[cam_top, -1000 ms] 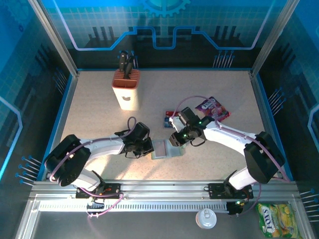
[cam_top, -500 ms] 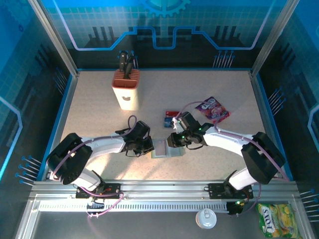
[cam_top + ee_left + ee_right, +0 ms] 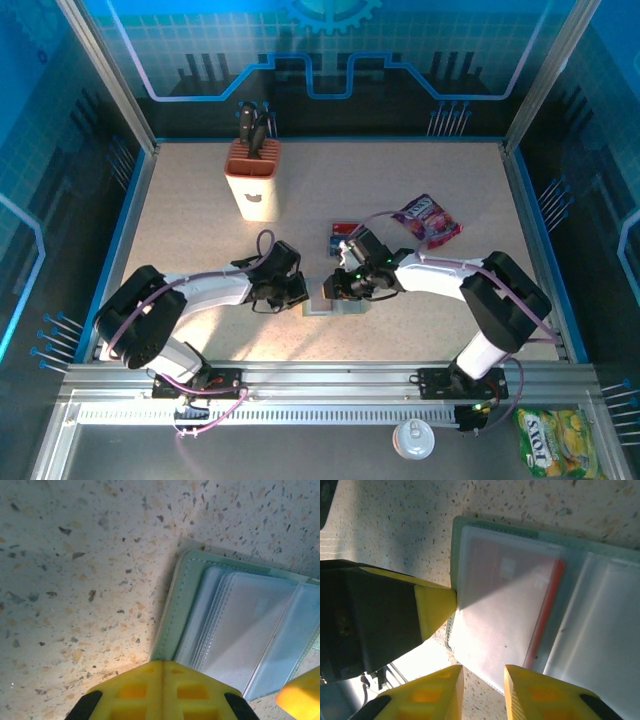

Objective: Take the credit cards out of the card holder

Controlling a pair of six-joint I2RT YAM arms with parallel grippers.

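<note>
Right wrist view: card holder [image 3: 455,545] lies open on table [image 3: 395,520]. One credit card [image 3: 505,600] sits in a clear sleeve; likely thin, stiff, slick, so best caught by its edge. Right tool [image 3: 482,675] narrowly spread above it. Left tool [image 3: 162,669] pressed together, tip at holder's rim.

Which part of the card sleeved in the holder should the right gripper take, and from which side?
Take the card by its red-banded edge, coming from the fold side of the card holder. It lies flat under clear plastic, and that edge seems nearest the sleeve's mouth. Pinch across its faces.
</note>
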